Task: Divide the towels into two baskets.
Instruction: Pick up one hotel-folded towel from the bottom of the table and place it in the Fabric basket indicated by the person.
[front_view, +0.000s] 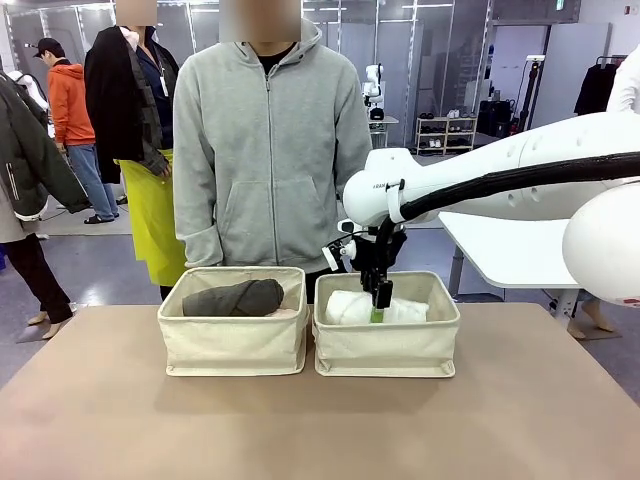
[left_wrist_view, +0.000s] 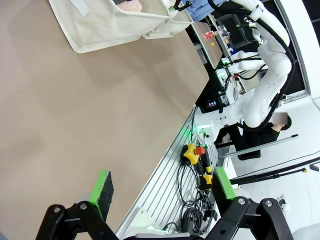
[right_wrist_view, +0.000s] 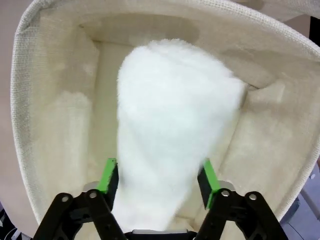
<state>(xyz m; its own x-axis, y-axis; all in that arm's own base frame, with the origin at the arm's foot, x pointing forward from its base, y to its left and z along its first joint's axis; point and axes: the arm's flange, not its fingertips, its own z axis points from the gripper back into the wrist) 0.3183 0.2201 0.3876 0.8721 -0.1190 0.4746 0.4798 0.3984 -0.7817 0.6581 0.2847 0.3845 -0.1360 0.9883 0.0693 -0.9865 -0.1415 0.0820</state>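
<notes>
The white towel (front_view: 362, 306) is a thick, fluffy terry roll lying inside the right basket (front_view: 386, 345), its end rising toward the right gripper (right_wrist_view: 157, 181). That gripper reaches down into the right basket with its green pads (right_wrist_view: 108, 176) on either side of the roll; whether they press the cloth or stand just clear of it cannot be told. Just left of the right basket, touching it, stands the left basket (front_view: 234, 343), where the dark grey towel (front_view: 233, 297) lies lengthwise with a pale pink edge beneath it. A person in a grey hoodie (front_view: 268, 150) stands behind the two baskets. The left gripper (left_wrist_view: 160, 189) hangs released, holding nothing, over the tan table (left_wrist_view: 75, 115), well apart from the baskets.
</notes>
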